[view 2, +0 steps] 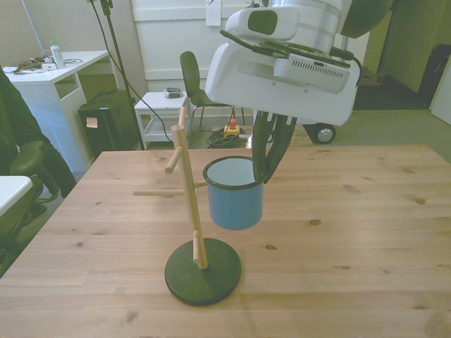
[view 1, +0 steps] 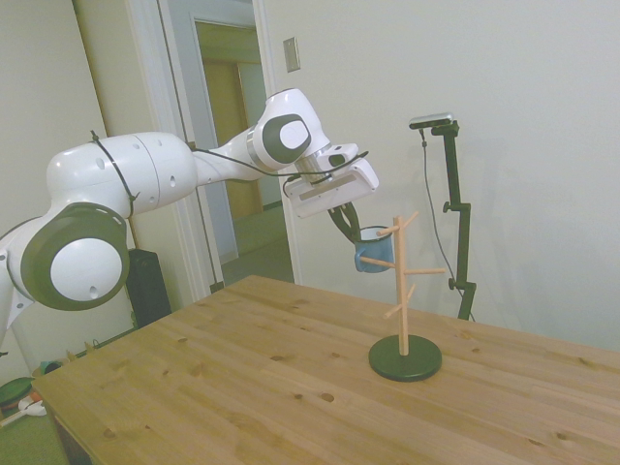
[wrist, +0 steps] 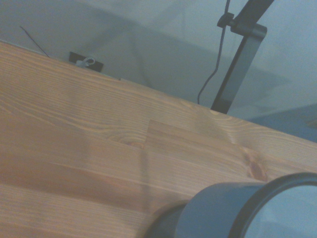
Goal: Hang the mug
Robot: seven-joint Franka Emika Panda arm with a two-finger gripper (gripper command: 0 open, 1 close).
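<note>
Overhead, the jaws point(view 2: 268, 158) were clamped on the rim of the single blue mug point(view 2: 235, 197), held upright in the air just beside the one wooden peg tree point(view 2: 189, 190) standing on the bench point(view 2: 352, 239).

Glossy blue enamel mug point(view 2: 235, 204), bare wood rack point(view 2: 184, 184) w/ matt dark base point(view 2: 203, 271), knotty wood table point(view 2: 352, 239)

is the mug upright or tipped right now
Upright: the mug hangs in the gripper with its open mouth facing up, beside the wooden rack.
</note>
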